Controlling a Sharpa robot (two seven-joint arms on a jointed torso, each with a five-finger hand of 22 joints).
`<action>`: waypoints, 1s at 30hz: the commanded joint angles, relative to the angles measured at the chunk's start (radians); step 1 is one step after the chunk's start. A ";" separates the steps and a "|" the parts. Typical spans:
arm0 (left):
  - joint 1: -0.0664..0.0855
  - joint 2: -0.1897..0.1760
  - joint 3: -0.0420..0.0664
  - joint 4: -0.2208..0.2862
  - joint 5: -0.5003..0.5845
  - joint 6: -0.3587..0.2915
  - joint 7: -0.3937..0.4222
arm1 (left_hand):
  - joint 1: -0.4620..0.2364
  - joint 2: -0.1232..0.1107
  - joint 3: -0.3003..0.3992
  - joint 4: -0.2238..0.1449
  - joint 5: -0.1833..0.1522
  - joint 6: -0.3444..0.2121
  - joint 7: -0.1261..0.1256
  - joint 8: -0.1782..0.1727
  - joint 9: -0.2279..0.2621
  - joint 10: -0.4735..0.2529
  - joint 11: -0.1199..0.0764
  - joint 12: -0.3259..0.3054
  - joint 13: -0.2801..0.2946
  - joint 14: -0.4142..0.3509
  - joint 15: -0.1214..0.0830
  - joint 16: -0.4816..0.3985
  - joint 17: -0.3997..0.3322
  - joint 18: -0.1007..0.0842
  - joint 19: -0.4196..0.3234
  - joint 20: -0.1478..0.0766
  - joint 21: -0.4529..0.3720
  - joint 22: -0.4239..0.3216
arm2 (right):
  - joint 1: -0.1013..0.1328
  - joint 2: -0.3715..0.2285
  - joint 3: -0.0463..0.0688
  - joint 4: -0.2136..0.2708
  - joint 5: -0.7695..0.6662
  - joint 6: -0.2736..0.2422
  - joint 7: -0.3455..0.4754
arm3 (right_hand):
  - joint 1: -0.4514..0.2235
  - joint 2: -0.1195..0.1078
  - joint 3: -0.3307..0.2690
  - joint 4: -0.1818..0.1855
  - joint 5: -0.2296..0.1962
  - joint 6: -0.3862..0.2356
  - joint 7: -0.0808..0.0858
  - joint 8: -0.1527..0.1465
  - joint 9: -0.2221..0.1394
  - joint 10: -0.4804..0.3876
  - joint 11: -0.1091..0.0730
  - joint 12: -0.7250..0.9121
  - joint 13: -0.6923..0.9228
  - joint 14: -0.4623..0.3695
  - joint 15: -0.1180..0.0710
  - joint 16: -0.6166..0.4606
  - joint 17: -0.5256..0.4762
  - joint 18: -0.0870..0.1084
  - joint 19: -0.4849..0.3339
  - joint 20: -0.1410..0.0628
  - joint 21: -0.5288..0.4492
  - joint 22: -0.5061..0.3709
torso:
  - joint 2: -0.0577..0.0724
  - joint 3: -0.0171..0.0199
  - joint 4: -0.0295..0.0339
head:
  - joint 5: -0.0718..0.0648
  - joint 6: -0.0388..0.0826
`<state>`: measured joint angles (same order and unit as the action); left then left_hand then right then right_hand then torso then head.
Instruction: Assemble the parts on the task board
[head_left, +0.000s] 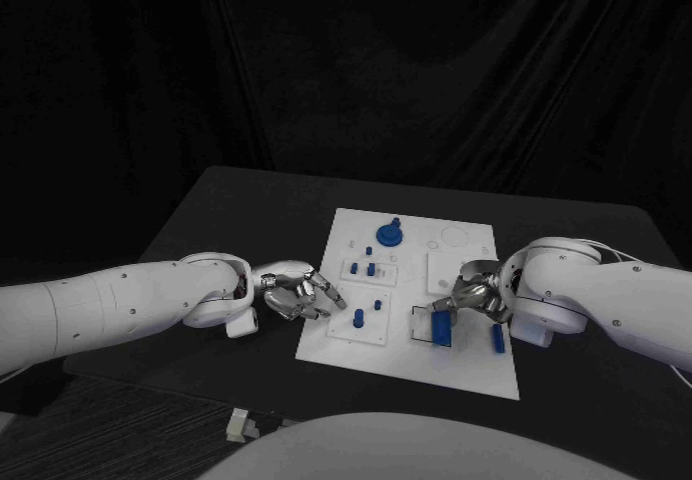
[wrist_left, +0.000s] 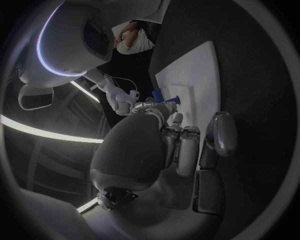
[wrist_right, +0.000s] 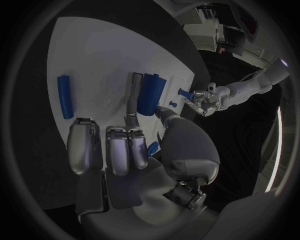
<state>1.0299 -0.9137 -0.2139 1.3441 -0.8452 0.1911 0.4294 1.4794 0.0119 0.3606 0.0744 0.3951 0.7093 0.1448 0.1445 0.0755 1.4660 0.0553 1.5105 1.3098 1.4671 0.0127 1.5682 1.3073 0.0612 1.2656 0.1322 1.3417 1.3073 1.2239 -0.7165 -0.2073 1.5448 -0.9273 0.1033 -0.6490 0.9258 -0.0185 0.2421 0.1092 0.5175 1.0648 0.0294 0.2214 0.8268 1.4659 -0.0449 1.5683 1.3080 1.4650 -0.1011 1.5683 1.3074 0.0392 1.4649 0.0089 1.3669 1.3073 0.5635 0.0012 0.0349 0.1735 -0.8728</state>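
Observation:
The white task board (head_left: 464, 367) lies mid-table. On it are a round blue knob (head_left: 391, 235), short blue pegs (head_left: 358, 318), a blue rectangular block (head_left: 434, 329) and a long blue bar (head_left: 498, 338). My right hand (head_left: 470, 293) hangs over the board's right half. Its outstretched finger (wrist_right: 132, 97) and thumb pinch the blue block (wrist_right: 150, 93), and its other fingers are curled. The bar (wrist_right: 64, 96) lies apart from that hand. My left hand (head_left: 296, 294) sits at the board's left edge with its fingers (wrist_left: 182, 150) curled in on nothing. A blue peg (wrist_left: 164, 95) stands just past them.
The black table (head_left: 216, 225) surrounds the board, with open room at the back and on both sides. A small pale object (head_left: 240, 424) lies off the table's front left corner. Two raised white plates (head_left: 361, 320) on the board carry the pegs.

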 joint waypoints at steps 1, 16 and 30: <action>-0.001 0.002 0.000 0.002 0.004 0.013 0.008 | -0.009 -0.002 0.005 0.000 0.003 0.002 0.002 0.004 0.001 0.002 0.008 -0.005 0.187 0.104 0.009 0.003 0.264 0.013 -0.006 -0.002 -0.006 0.163 | -0.005 0.004 -0.001 0.005 0.001 -0.006 -0.010 | -0.010 0.001 0.033 -0.024 -0.006 0.003 -0.004 0.003 -0.002 0.105 -0.001 0.002 0.263 0.103 -0.003 -0.005 0.248 0.008 0.035 -0.002 -0.004 0.201 | 0.000 0.0001 -0.0003 | 0.002 0.000; -0.001 0.002 0.000 0.002 0.004 0.017 0.005 | -0.009 -0.002 0.007 0.000 0.003 0.002 0.002 0.004 0.001 0.002 0.009 -0.005 0.186 0.104 0.010 0.003 0.264 0.014 -0.009 -0.001 -0.008 0.162 | -0.005 0.014 0.000 0.008 0.010 -0.008 -0.009 | -0.019 0.002 0.019 -0.009 -0.100 0.003 -0.003 0.004 -0.002 0.105 0.000 0.002 0.263 0.102 -0.002 -0.006 0.245 0.008 0.034 -0.001 -0.008 0.200 | 0.000 0.0000 0.0001 | 0.001 0.000; -0.001 0.000 0.000 0.002 0.004 0.019 0.001 | -0.009 -0.002 0.007 0.000 0.003 0.002 0.002 0.004 0.001 0.002 0.009 -0.005 0.186 0.104 0.010 0.003 0.264 0.014 -0.009 -0.001 -0.008 0.162 | -0.005 0.017 0.000 0.005 0.014 -0.016 -0.007 | -0.029 0.004 0.001 0.009 -0.164 0.003 -0.001 0.004 -0.002 0.105 0.001 0.002 0.263 0.102 -0.001 -0.007 0.243 0.009 0.033 0.000 -0.010 0.200 | 0.000 0.0001 -0.0003 | 0.003 0.000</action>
<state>1.0299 -0.9142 -0.2139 1.3442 -0.8452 0.1979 0.4263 1.4794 0.0119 0.3605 0.0744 0.3951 0.7093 0.1448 0.1445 0.0754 1.4660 0.0553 1.5105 1.3105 1.4634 0.0164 1.5682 1.3073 0.0612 1.2656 0.1322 1.3375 1.3073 1.2237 -0.7019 -0.2064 1.5460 -0.9212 0.0984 -0.6506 0.9061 -0.0173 0.2456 0.1109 0.3582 1.0649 0.0330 0.2216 0.8260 1.4644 -0.0430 1.5683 1.3077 1.4642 -0.0989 1.5683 1.3074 0.0392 1.4649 0.0089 1.3629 1.3079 0.5635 0.0012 0.0348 0.1760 -0.8728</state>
